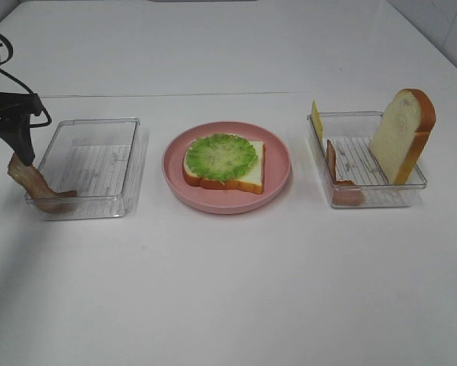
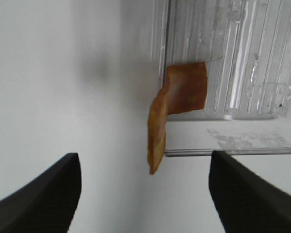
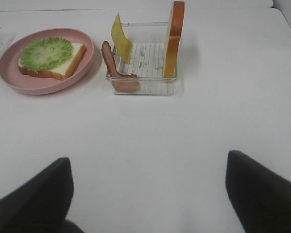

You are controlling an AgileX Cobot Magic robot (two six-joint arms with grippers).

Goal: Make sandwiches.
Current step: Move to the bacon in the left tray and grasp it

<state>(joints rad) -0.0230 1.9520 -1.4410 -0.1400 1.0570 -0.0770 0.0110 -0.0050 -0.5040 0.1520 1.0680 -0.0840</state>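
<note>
A reddish-brown bacon strip [image 2: 184, 90] was seen bent over the outer wall of the left clear tray [image 1: 98, 120] — one end lying flat inside, the other rising outside toward the left gripper [image 2: 144, 160]. That gripper was placed just above the strip, far nearer than the right gripper [image 3: 147, 156]. Its jaws were spread wide on either side of the strip's raised end, and no grip could be made out. The right gripper was likewise spread wide and empty. The pink plate [image 1: 278, 164], with bread slice [image 1: 247, 179] and lettuce [image 1: 221, 156], was set to the strip's right.
</note>
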